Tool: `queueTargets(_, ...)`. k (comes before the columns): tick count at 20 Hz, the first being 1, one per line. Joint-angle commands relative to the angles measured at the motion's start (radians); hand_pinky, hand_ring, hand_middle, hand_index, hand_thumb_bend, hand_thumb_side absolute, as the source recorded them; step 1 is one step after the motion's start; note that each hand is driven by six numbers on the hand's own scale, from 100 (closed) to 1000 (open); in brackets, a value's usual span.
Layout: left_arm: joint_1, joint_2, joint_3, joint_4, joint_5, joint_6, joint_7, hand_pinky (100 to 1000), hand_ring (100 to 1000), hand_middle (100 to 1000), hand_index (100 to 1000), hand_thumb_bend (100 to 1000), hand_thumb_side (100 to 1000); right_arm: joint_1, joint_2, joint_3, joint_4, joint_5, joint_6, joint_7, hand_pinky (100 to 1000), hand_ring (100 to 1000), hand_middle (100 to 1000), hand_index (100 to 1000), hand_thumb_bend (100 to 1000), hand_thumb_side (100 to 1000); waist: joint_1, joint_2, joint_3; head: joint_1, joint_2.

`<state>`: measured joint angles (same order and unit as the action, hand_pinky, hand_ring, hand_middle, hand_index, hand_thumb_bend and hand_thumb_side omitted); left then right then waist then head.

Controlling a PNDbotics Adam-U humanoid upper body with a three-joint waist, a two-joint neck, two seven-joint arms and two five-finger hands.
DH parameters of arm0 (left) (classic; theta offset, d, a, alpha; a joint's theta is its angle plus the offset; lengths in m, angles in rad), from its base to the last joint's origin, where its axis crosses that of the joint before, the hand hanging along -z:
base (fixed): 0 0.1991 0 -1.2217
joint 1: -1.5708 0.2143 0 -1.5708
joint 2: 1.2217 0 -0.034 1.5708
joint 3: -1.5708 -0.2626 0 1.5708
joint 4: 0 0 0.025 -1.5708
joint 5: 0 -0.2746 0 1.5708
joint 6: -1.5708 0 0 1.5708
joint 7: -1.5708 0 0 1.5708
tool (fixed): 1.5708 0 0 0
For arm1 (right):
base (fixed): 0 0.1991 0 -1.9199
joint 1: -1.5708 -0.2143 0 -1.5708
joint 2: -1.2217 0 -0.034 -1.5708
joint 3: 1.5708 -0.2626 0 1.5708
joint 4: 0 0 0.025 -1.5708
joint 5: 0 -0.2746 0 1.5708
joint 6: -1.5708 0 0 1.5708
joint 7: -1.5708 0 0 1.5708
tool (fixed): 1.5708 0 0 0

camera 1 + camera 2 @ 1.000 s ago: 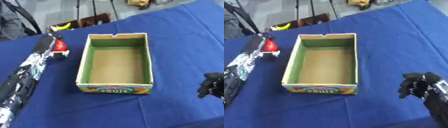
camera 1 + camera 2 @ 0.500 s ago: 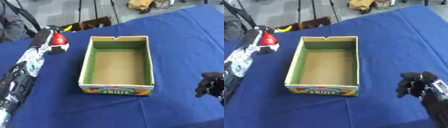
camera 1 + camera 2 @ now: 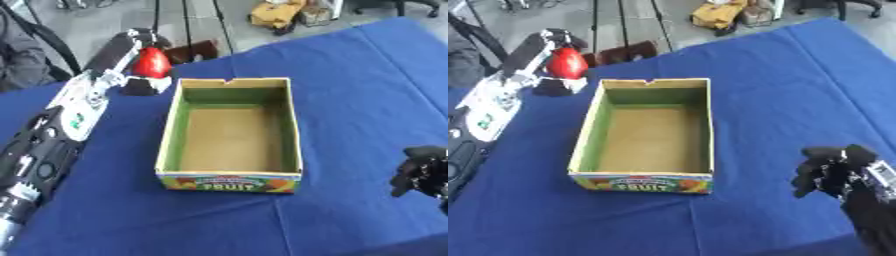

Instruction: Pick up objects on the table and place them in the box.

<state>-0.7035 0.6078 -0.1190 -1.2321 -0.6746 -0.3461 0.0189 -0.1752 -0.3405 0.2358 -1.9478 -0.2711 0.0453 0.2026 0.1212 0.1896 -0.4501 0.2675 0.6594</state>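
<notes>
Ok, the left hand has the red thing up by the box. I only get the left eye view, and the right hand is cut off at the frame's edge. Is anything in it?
Observer: No. The right eye view shows the whole right hand, and its curled fingers hold nothing.
Operator: And where does the arm behind it run?
Observer: The forearm runs from the hand down to the picture's lower right corner, over the blue cloth.
</notes>
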Motion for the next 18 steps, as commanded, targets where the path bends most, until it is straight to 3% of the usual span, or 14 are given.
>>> queueTargets(1,-0.031,0.020,-0.041,-0.033,-0.011,-0.035,-0.047,271,452,593,744,100,190,-0.004,-0.013,0.004,-0.012,-0.002,0.000,0.011,515,571,562,751,100,1000,-0.003,-0.018,-0.008,0.013,0.006)
queueTargets(9,-0.050,-0.028,-0.083,-0.022,-0.065,-0.099,-0.173,290,465,601,751,100,171,-0.001,-0.006,0.019,0.004,0.012,0.002,0.024,516,572,562,751,100,1000,0.003,-0.018,-0.026,0.026,0.003)
queueTargets(18,-0.052,-0.075,-0.090,0.030,-0.111,-0.149,-0.213,307,474,608,755,100,165,0.026,0.025,0.026,0.045,0.061,-0.010,0.023,516,572,562,752,100,1000,0.005,-0.010,-0.041,0.033,-0.004)
